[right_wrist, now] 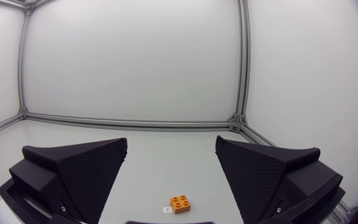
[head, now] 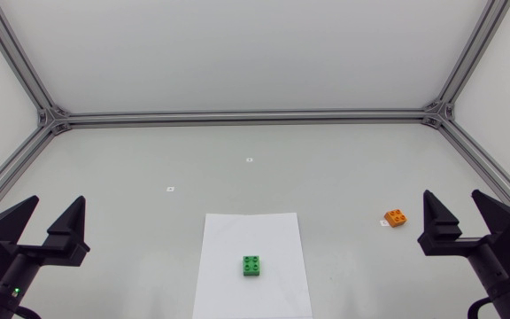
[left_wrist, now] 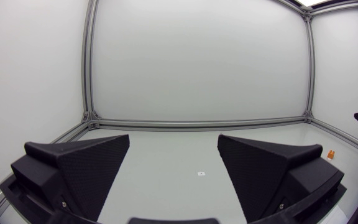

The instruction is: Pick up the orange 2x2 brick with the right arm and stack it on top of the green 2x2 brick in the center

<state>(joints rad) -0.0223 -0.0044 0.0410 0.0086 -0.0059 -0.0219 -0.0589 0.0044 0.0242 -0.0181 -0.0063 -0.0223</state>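
The orange 2x2 brick (head: 397, 216) lies on the table at the right, just left of my right gripper (head: 464, 213), which stands open and empty. In the right wrist view the orange brick (right_wrist: 180, 204) sits just ahead of the open right gripper (right_wrist: 171, 163), between the lines of its fingers. The green 2x2 brick (head: 252, 266) rests on a white paper sheet (head: 277, 230) at the centre front. My left gripper (head: 50, 221) is open at the left, far from both bricks. From the left wrist view the orange brick (left_wrist: 331, 154) is a small spot far beside the left gripper (left_wrist: 174, 162).
Small white markers lie on the table: one (head: 250, 160) behind the sheet, one (head: 171, 189) to its left, one (head: 383, 224) beside the orange brick. An aluminium frame (head: 246, 116) borders the table at the back and sides.
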